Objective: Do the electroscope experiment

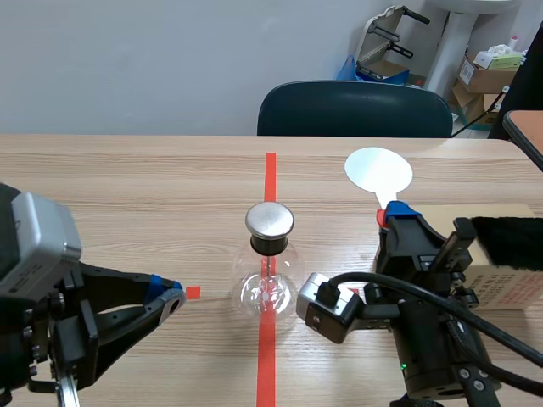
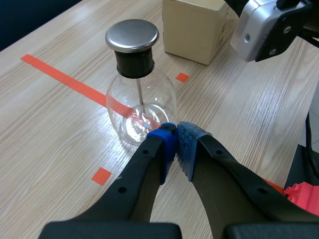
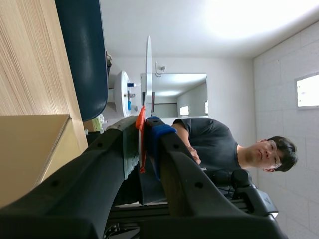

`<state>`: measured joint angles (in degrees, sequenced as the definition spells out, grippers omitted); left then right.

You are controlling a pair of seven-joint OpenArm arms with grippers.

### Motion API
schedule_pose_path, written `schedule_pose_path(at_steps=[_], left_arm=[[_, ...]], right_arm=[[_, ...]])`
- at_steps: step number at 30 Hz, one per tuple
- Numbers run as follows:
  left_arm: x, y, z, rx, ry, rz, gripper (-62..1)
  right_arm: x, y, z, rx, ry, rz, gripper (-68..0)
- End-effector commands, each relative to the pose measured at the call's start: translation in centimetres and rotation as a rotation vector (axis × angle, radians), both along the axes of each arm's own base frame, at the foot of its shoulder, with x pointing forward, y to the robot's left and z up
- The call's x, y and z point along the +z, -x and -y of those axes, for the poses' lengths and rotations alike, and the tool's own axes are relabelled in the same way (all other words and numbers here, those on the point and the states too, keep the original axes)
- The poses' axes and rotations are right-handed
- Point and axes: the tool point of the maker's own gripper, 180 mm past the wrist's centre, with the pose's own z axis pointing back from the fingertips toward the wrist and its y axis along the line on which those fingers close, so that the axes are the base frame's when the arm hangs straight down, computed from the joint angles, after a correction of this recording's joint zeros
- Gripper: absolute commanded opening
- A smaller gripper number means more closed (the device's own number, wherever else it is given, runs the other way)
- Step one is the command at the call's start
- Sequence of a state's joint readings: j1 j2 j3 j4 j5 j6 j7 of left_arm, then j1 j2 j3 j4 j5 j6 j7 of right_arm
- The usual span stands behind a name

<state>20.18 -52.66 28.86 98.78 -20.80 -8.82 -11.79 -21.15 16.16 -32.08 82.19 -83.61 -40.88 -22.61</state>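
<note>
The electroscope, a clear glass flask with a black neck and a round metal cap, stands on the red tape line at the table's middle. My right gripper is raised to the right of it, shut on the red handle of a paddle with a flat pale disc. The right wrist view shows that disc edge-on, the handle pinched in the gripper. My left gripper is shut on nothing, its tips just short of the flask, low at the left.
A cardboard box with a black furry piece on top stands at the right edge, behind the right arm. A dark chair is across the table. A person shows in the right wrist view's background.
</note>
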Motion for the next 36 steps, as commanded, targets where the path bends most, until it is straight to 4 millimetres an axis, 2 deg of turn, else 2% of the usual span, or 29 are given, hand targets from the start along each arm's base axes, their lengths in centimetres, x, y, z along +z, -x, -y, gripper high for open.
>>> schedule_pose_path(at_steps=[1,6,14,28,36], left_arm=[[0.3,-0.4,0.2,0.011,0.020,0.013,-58.7],[-1.2,-1.1,-0.1,0.023,-0.008,0.005,-58.7],[-3.6,-2.2,0.5,0.024,-0.016,-0.015,-59.3],[-7.8,-4.3,1.7,0.047,-0.062,-0.031,-59.3],[-8.9,-5.8,2.0,0.082,-0.041,-0.043,-59.3]], right_arm=[[0.4,-0.2,-0.1,-0.011,-0.008,0.006,-66.5],[-0.3,0.1,-0.2,-0.028,-0.015,-0.019,-66.5],[-1.6,0.8,-0.3,-0.030,-0.006,-0.060,-66.5],[-1.3,1.0,-0.5,-0.037,-0.033,-0.047,-66.5],[-1.3,1.0,-0.5,-0.037,-0.033,-0.046,-66.5]])
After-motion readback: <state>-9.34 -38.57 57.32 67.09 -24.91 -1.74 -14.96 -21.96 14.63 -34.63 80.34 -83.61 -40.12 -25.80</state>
